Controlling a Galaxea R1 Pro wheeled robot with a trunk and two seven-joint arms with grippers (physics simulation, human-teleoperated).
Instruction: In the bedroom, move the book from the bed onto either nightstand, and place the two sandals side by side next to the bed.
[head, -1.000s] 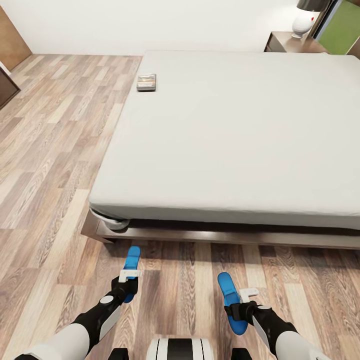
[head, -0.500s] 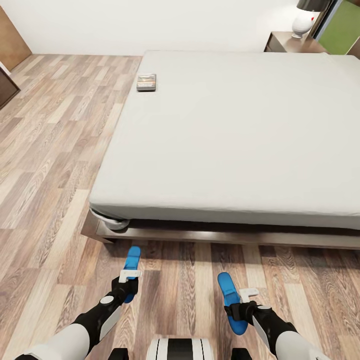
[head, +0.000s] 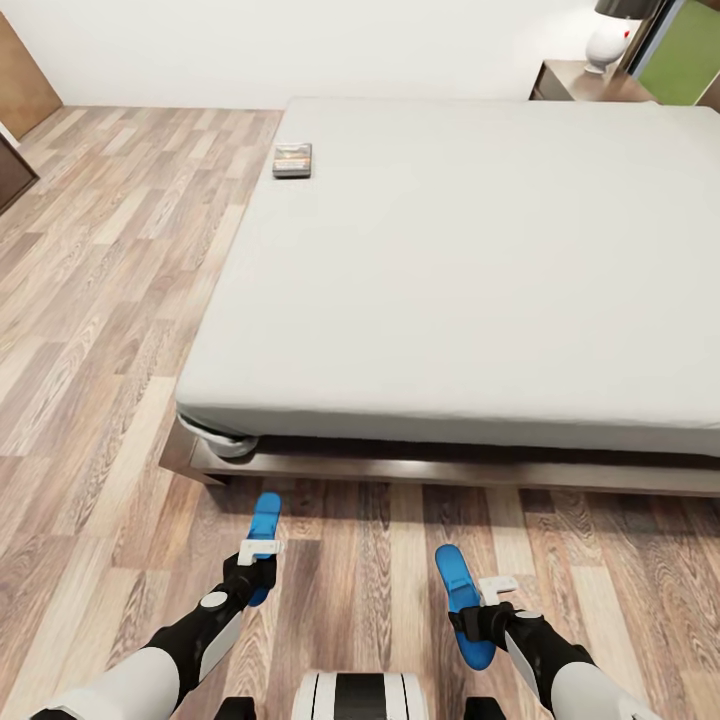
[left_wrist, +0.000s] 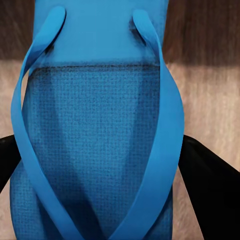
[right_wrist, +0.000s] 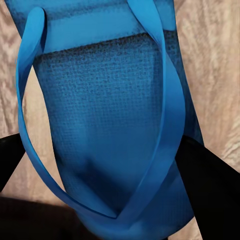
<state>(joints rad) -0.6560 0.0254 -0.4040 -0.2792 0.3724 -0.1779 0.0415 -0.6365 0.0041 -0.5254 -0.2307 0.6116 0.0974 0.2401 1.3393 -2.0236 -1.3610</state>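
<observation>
Both bright blue sandals hang over the wood floor just short of the bed's foot. My left gripper (head: 258, 575) is shut on one sandal (head: 265, 522) (left_wrist: 95, 135), its black fingers (left_wrist: 210, 185) pressing the outer sides of the straps. My right gripper (head: 470, 622) is shut on the other sandal (head: 458, 588) (right_wrist: 105, 125). The bed (head: 470, 270) with its grey-white mattress stretches ahead. The book (head: 292, 160) lies flat near the mattress's far left corner. The nightstand (head: 585, 82) with its white-based lamp (head: 608, 40) stands at the far right, beyond the bed.
Bare wood floor (head: 100, 300) runs along the bed's left side and in front of its dark frame (head: 400, 470). A brown cabinet (head: 15, 165) and a door sit at the far left. A green panel (head: 690, 55) is beside the nightstand.
The whole view has shifted very slightly, so the camera has moved a touch. Both arms and the sandals keep their places.
</observation>
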